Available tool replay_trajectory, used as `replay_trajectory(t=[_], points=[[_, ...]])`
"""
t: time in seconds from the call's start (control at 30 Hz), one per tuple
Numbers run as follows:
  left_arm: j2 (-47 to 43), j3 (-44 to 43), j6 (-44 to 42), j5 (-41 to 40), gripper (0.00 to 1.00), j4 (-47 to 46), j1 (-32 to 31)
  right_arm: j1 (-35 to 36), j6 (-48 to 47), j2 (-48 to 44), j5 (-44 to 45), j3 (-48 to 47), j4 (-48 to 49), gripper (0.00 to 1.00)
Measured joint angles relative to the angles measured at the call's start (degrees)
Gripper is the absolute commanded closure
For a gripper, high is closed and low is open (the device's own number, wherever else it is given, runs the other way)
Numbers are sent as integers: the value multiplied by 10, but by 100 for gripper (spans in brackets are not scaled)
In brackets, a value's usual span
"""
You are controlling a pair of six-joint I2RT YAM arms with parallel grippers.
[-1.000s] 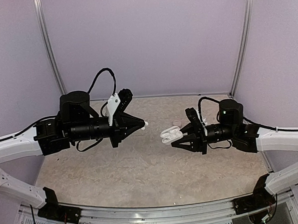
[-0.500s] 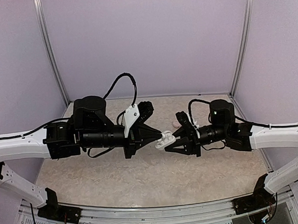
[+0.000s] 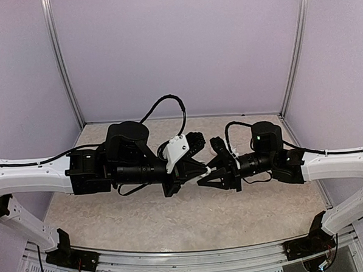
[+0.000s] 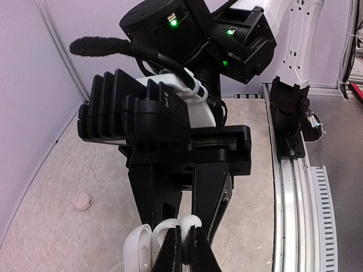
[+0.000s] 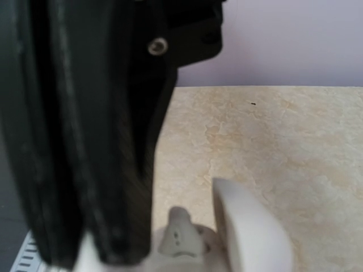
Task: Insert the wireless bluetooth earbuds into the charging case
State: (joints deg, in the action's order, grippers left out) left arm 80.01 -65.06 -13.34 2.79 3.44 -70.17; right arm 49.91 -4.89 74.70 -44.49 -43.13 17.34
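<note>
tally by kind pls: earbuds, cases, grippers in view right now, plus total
earbud: 2, this one at the case, the other in the case
case: 1, white, open
grippers: 2, left gripper and right gripper
total: 5

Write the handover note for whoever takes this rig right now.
Left gripper: shut on an earbud, its tip at the open charging case.
Right gripper: shut on the charging case, held up with the lid open.
Other things: a small round pinkish thing lies on the table.
Done: the case is open and one bud is at its well. Whether it is fully seated cannot be told.
Left: seat and release it.
</note>
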Motion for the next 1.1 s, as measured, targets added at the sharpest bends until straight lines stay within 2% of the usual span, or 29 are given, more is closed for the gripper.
replay_trajectory(t=[0.63, 1.1], points=[[-4, 0, -12, -47, 100, 28, 1, 2, 0, 0, 14, 0, -4, 100], [-4, 0, -22, -45, 100, 32, 1, 2, 0, 0, 1, 0, -4, 100]])
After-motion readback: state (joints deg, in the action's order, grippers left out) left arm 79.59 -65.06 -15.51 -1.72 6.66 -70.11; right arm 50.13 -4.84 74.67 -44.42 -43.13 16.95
